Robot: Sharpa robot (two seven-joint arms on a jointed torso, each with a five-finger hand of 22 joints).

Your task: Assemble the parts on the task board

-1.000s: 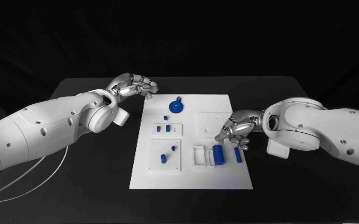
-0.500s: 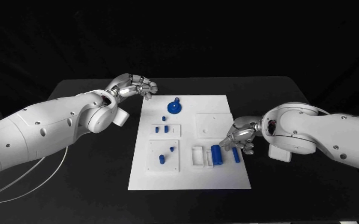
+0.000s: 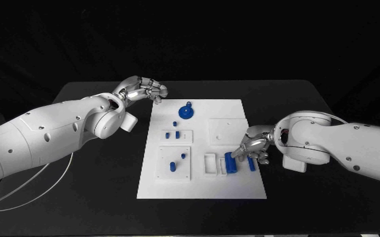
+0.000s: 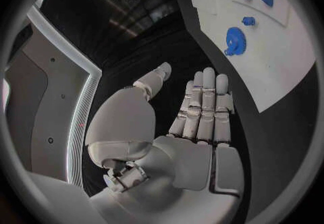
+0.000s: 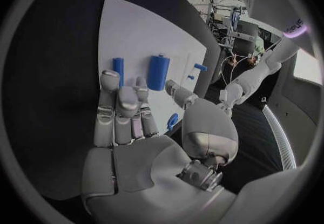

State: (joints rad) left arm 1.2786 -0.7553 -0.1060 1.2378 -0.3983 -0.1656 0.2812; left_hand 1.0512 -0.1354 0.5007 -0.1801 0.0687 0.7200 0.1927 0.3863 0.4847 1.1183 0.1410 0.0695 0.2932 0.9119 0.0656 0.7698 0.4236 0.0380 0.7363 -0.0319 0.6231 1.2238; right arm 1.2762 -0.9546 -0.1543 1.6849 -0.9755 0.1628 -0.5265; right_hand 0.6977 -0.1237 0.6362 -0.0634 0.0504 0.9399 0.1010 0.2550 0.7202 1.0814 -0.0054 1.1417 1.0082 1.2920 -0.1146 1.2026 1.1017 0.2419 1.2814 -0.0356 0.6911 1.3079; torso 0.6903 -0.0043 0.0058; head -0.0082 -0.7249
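Observation:
The white task board (image 3: 202, 185) lies mid-table. At its near right lie a thick blue cylinder (image 3: 230, 162) and a thin blue rod (image 3: 251, 163). My right hand (image 3: 252, 148) hovers just over them with fingers apart, holding nothing. The right wrist view shows its fingers (image 5: 110, 100) stretched toward the rod (image 5: 118, 66) and cylinder (image 5: 158, 72). A blue gear (image 3: 185, 112) sits at the board's far end, with small blue pegs (image 3: 173, 166) and blocks (image 3: 178, 135) on the left side. My left hand (image 3: 145, 90) is raised beyond the board's far left corner, empty, its fingers (image 4: 202, 110) partly curled.
White raised plates (image 3: 222, 130) and a small white frame (image 3: 211, 163) stand on the board. Black table (image 3: 95, 193) surrounds it on all sides. A pale cable (image 3: 48, 190) runs along the table under my left arm.
My right hand has moved toward the board's near end and lowered over the cylinder and rod. The left hand has barely shifted.

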